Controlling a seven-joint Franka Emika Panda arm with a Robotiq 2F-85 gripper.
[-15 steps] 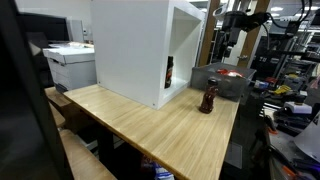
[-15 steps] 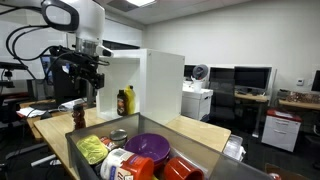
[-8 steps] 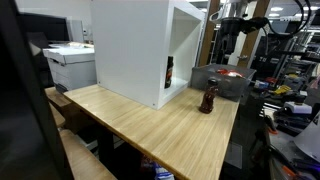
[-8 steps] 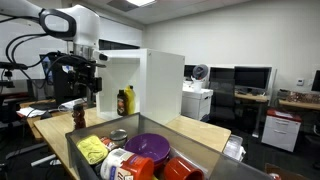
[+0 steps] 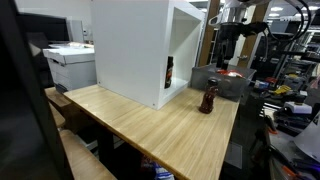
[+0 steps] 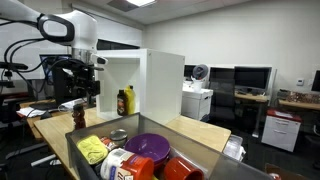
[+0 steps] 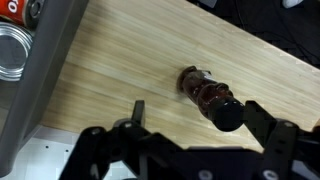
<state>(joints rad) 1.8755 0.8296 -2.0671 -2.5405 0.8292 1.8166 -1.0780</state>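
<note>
Your fingers (image 7: 280, 150) are wide open and empty above the brown bottle (image 7: 205, 95), which stands upright, long axis vertical, near the tabletop (image 7: 130, 60) edge by the bin (image 7: 45, 60), nearer the right finger than the left.

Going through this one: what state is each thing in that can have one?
gripper: open, holding nothing, hovering above the brown bottle.
brown bottle: upright on the wooden table, capped, untouched.
white cabinet: front open.
bottles in the cabinet: standing upright.
grey bin: open-topped, filled with kitchenware.
</note>
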